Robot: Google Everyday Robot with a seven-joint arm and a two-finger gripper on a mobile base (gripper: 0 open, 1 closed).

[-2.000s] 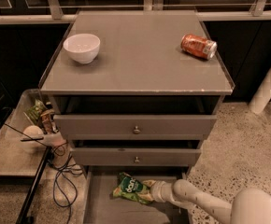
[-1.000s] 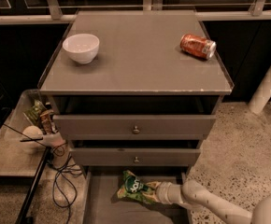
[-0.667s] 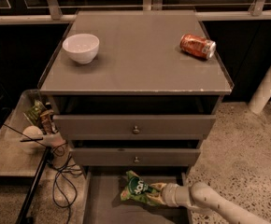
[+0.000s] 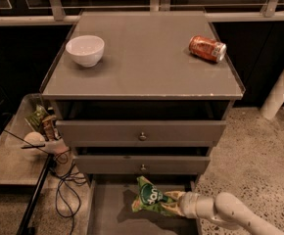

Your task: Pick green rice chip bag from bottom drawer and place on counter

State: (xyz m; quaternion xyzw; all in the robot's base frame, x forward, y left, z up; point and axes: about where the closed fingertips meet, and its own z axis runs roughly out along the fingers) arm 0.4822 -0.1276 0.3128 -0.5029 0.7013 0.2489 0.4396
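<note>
Finding the bottom drawer (image 4: pixel 110 214) standing pulled out, its flat grey floor exposed.

Noting the end effector (image 4: pixel 177 203) sitting over the right half of that drawer, entering from the drawer's right side on a pale tubular arm (image 4: pixel 230 212). Recording its fingers pinched together on the right end of the green rice chip bag (image 4: pixel 151 199).

Observing the bag over the middle of the drawer, tilted, one corner pointing up toward the drawer's back and the dark round logo facing upward. Noting a shadow lying on the drawer floor beneath the bag. Appearing raised off the floor, though being unable to confirm this at its lower edge.

Logging two knobbed drawers directly above the back of the bottom drawer: the middle drawer (image 4: pixel 107 164) and, higher, the top drawer (image 4: pixel 98 131).

Logging the bench (image 4: pixel 142 67) topping the cabinet, well above the bottom drawer. Finding on it a white bowl (image 4: pixel 85 50), upright, above the drawer's left edge, and an orange soda can (image 4: pixel 207 48), lying on its side, above the drawer's right edge.

Noting a low side bench (image 4: pixel 5 165) to the left of the bottom drawer, carrying small packets (image 4: pixel 41 124). Noting black cables (image 4: pixel 66 190) trailing on the ground just beside the drawer's left wall.
</note>
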